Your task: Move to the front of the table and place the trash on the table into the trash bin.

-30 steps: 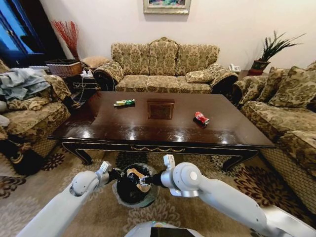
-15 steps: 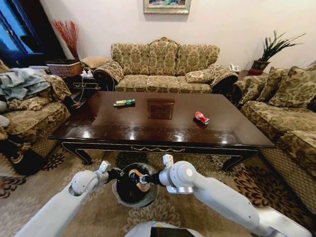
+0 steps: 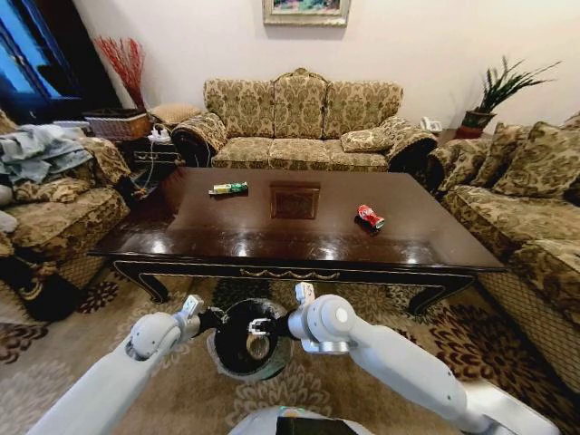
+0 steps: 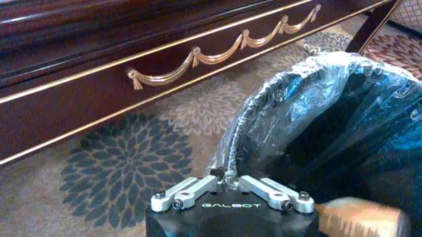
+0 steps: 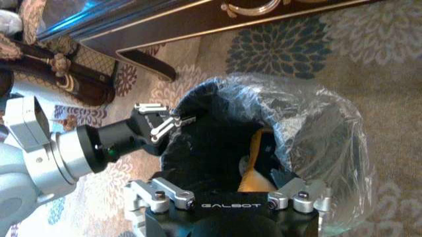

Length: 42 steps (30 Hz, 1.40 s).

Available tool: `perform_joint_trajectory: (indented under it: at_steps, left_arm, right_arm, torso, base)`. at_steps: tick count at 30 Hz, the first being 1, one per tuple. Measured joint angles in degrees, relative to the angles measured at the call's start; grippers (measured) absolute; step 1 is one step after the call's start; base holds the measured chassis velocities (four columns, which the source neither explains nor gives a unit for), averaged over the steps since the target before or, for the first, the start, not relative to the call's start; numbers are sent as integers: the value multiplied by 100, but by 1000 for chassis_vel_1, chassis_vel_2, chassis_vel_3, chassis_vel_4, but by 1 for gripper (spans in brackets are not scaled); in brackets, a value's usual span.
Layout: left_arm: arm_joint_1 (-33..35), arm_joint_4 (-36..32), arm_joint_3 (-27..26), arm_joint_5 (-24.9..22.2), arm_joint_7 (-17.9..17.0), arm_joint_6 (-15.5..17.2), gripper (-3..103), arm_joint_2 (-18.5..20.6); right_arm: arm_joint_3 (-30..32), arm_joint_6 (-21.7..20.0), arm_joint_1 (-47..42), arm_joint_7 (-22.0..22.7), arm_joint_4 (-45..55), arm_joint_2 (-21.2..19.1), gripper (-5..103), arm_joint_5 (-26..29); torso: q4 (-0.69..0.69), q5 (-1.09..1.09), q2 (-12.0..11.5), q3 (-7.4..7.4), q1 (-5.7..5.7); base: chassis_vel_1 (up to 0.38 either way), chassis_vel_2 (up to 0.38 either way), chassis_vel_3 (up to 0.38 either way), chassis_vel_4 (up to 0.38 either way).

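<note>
The black trash bin, lined with a clear bag, stands on the carpet in front of the table. My left gripper is shut on the bin's rim and liner. Above the bin's mouth hangs my right gripper, open. Below it, inside the bin, is the tan and dark bottle, free of the fingers; in the left wrist view the bottle is a blur. Two pieces of trash lie on the table: a green flat packet at the far left and a crumpled red wrapper at the right.
Patterned sofas surround the table: one behind it, one at the right, and an armchair with clothes at the left. A wicker basket sits at the back left. The table's carved apron is close to the bin.
The bottle that my right gripper held over the bin has left its fingers and dropped into the bin. The right arm has shifted slightly left. My left gripper still holds the rim.
</note>
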Motion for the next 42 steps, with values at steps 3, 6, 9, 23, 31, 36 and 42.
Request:
perform_joint_trajectory:
  at_steps: [3, 6, 9, 23, 31, 36, 42]
  left_arm:
    - [-2, -18, 0, -10, -3, 7, 0, 2]
    - [-2, -28, 0, -11, -8, 10, 0, -7]
    - [19, -52, -2, -11, -16, 13, 0, -23]
    - [248, -529, -399, -267, -101, 298, 0, 123]
    - [743, -753, -1335, -230, -177, 327, 0, 141]
    - [1345, -926, -2194, -102, -12, 327, 0, 175]
    - [1985, -987, -2916, -27, 233, 326, 0, 303]
  right_arm:
    - [60, -2, -7, -28, 48, -28, 100, -77]
    - [131, -9, -8, -43, 122, -69, 100, -119]
    - [198, -9, -8, -66, 299, -133, 100, -151]
    - [2420, -590, 302, -1480, 662, -1225, 100, -104]
    - [3407, -941, -653, -2473, 506, -1702, 100, -920]
    - [3842, -1064, -809, -2913, 256, -1781, 100, -1145]
    - [3879, -1120, -845, -3181, 73, -1786, 100, -1507]
  torso:
    - [0, 0, 0, 0, 0]
    - [0, 0, 0, 0, 0]
    - [0, 0, 0, 0, 0]
    - [0, 0, 0, 0, 0]
    - [0, 1, 0, 0, 0]
    - [0, 0, 0, 0, 0]
    - [1, -2, 0, 0, 0]
  base:
    - [0, 0, 0, 0]
    - [0, 0, 0, 0]
    - [0, 0, 0, 0]
    - [0, 0, 0, 0]
    - [0, 0, 0, 0]
    - [0, 0, 0, 0]
    - [0, 0, 0, 0]
